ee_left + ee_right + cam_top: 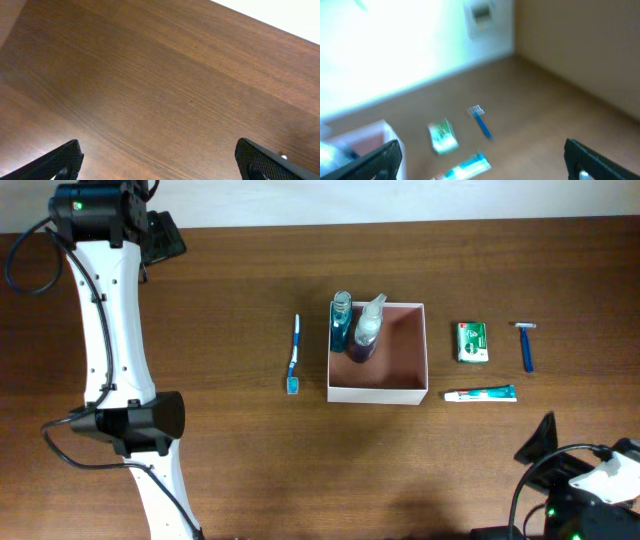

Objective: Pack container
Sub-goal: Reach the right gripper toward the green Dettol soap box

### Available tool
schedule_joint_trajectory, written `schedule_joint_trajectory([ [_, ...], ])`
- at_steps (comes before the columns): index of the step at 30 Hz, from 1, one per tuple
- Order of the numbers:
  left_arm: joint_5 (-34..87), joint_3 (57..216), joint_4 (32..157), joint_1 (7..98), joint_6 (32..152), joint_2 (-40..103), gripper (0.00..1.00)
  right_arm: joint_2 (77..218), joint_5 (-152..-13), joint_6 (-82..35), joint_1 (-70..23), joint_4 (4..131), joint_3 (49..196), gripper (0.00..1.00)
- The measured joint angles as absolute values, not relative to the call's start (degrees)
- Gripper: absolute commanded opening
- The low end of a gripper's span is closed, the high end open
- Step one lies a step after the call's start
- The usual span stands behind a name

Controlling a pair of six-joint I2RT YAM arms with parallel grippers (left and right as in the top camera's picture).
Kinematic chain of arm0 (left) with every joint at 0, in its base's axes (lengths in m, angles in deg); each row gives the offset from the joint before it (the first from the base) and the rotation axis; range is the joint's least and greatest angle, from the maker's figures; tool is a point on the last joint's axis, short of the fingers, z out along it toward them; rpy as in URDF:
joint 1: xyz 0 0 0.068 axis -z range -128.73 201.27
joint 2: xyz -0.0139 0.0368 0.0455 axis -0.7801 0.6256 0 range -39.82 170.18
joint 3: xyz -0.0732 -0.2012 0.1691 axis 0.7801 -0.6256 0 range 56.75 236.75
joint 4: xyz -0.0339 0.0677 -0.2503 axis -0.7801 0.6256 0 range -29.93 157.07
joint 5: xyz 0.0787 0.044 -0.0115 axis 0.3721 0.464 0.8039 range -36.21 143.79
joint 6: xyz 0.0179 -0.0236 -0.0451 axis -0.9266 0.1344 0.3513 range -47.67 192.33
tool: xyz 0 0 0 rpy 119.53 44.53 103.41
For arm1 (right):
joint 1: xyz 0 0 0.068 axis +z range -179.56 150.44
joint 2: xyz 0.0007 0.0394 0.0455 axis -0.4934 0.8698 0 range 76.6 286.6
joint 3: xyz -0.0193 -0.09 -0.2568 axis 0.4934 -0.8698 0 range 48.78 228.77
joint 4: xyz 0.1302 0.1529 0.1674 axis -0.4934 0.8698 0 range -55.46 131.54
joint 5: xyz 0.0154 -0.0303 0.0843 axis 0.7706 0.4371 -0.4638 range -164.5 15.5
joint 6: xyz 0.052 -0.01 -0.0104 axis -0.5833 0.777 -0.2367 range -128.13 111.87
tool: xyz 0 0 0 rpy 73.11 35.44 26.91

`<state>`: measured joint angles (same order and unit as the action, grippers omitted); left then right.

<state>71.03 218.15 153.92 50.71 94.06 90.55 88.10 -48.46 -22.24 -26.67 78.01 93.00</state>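
Mid-table, container (377, 393) with bottles (366, 335) crowding its left side; left gripper (157, 150) and right gripper (482, 150) both spread, empty; lower right one across toothpaste (481, 394) beside container's near right corner, clamp narrow way, set into bare right half.

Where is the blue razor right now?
In the overhead view the blue razor lies on the table right of the green packet, outside the container.

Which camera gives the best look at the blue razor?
The overhead view: the blue razor lies whole and sharp there. The right wrist view catches the razor too, but blurred. The left wrist view shows only the table, no razor.
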Motion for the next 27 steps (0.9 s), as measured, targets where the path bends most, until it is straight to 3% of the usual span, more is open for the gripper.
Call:
schedule_joint_trajectory([
  [5,70.20,218.15,153.87,50.71,94.06,90.55,0.99,89.18,-58.04,-15.13,-26.67,66.62,93.16,0.99],
  [9,70.04,218.15,153.70,50.71,94.06,90.55,0.99,96.56,-63.59,-9.74,-26.67,66.95,95.84,0.99],
  [21,69.78,218.13,153.72,50.71,94.06,90.55,0.99,144.01,-67.52,-3.62,-27.17,104.48,132.91,0.99],
  [27,69.67,218.13,153.76,50.71,94.06,90.55,0.99,160.14,-68.61,-2.92,-34.67,118.38,147.93,0.99],
])
